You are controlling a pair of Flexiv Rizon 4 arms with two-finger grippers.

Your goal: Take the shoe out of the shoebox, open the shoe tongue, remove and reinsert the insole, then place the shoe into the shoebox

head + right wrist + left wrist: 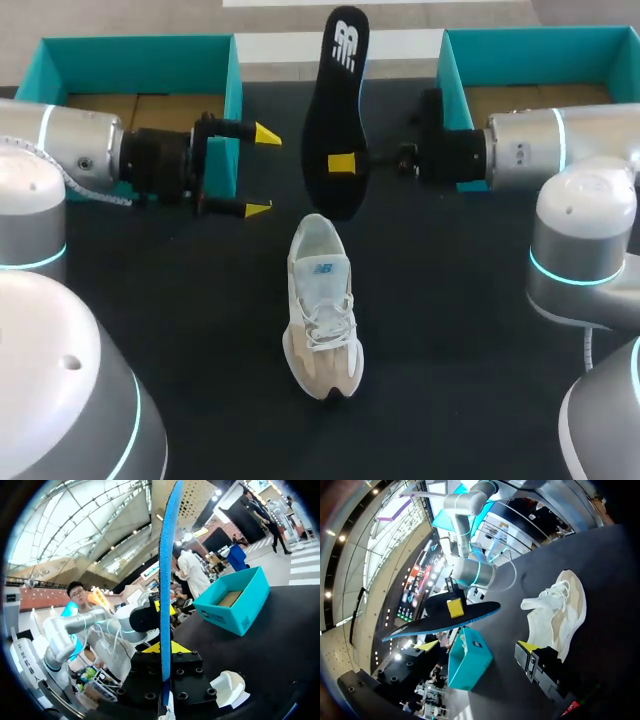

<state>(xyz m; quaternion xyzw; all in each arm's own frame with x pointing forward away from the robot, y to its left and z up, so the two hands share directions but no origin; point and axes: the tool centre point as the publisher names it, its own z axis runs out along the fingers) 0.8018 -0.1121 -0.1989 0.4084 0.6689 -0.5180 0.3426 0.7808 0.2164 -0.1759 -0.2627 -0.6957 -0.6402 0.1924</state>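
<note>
Insole point(338, 100): grasped by right gripper point(341, 163), fingers clenched on it, aloft. Shoe point(322, 305): on counter point(180, 320), below those fingers. Left gripper point(261, 171): fingers released, empty. Reinsertion likely needs toe-first, flat entry, shoe steadied.

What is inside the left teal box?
Only a bare brown cardboard floor shows inside the left box; the left arm covers its near part.

A white logo point(346, 45) sits on the insole point(336, 120), well beyond where the right gripper point(341, 163) pinches it. A blue logo point(323, 268) marks the shoe point(322, 320) tongue. No other legible print.
</note>
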